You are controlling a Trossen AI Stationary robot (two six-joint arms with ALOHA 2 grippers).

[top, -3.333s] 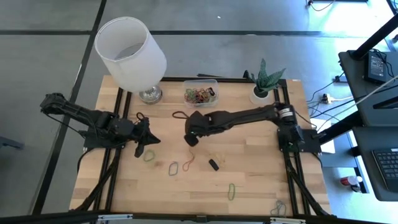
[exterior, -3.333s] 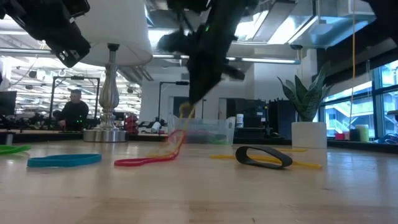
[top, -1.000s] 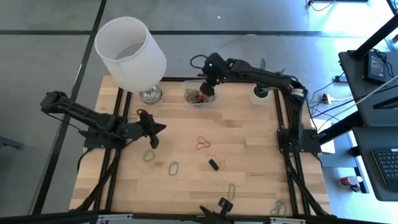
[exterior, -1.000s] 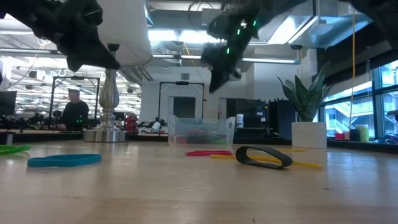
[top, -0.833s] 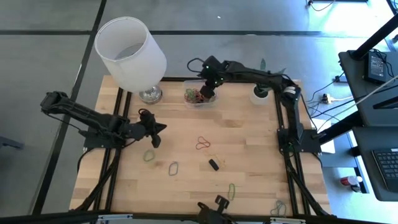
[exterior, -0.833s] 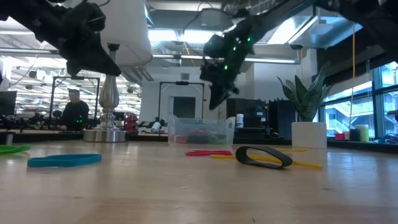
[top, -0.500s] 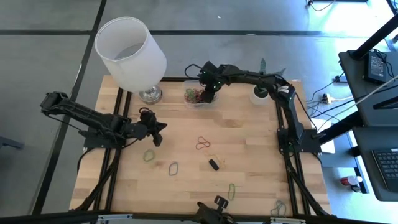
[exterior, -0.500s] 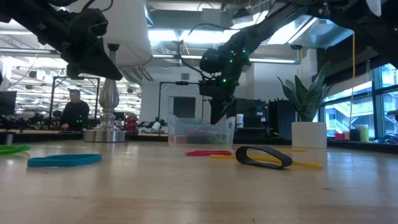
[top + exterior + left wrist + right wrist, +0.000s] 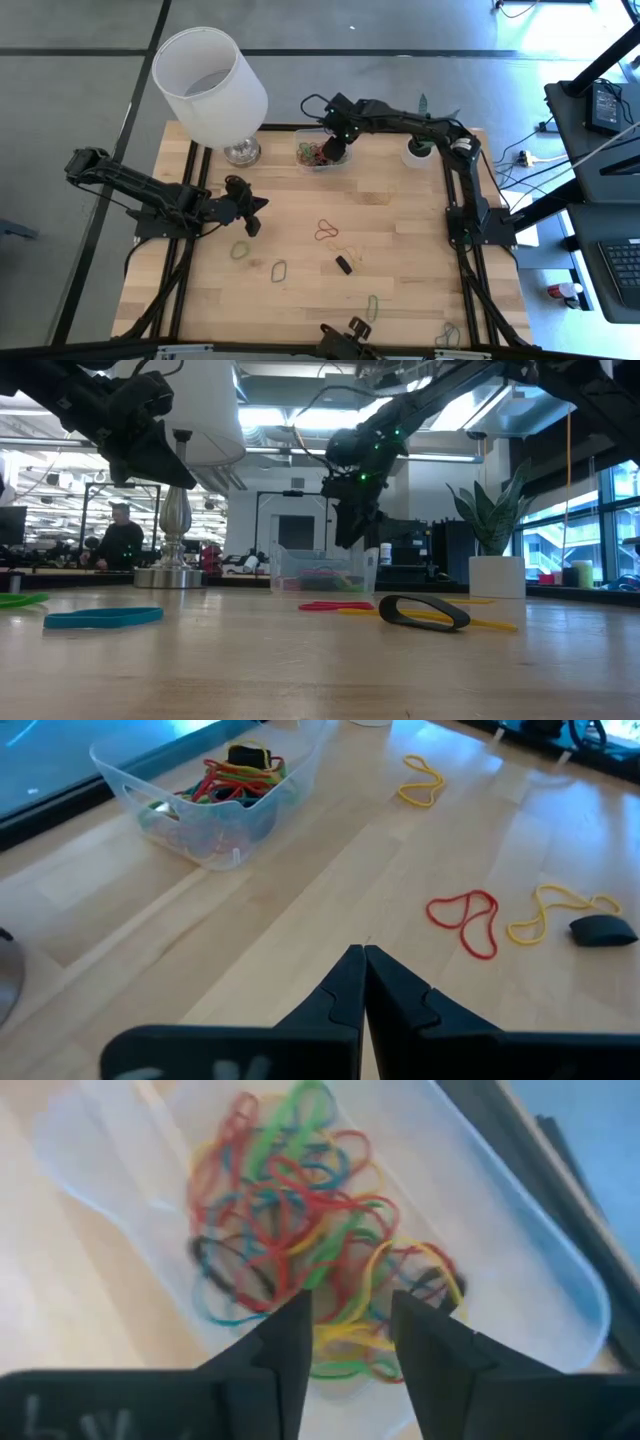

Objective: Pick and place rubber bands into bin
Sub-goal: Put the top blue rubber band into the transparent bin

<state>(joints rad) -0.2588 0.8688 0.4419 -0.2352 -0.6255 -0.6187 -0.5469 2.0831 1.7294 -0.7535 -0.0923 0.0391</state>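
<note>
The clear bin (image 9: pixel 322 153) stands at the table's far edge, with a tangle of coloured rubber bands (image 9: pixel 300 1230) lying on its floor. My right gripper (image 9: pixel 350 1320) hangs open just above it, pointing steeply down, with nothing between its fingers (image 9: pixel 350 532). Loose bands lie flat on the wood: a red one (image 9: pixel 326 232), a yellow one (image 9: pixel 346 249), a black one (image 9: pixel 343 264) and green ones (image 9: pixel 239 250) (image 9: pixel 279 269) (image 9: pixel 372 306). My left gripper (image 9: pixel 362 965) is shut and empty above the table's left part (image 9: pixel 250 212).
A lamp with a big white shade (image 9: pixel 210 75) and a metal foot (image 9: pixel 241 152) stands left of the bin. A white plant pot (image 9: pixel 418 150) stands to its right. A person (image 9: pixel 120 535) sits in the room beyond the table.
My right gripper has moved across to the bin and tipped more steeply down over the bands in it. The red band that hung from my right gripper now lies flat on the table; the other bands there lie as before.
</note>
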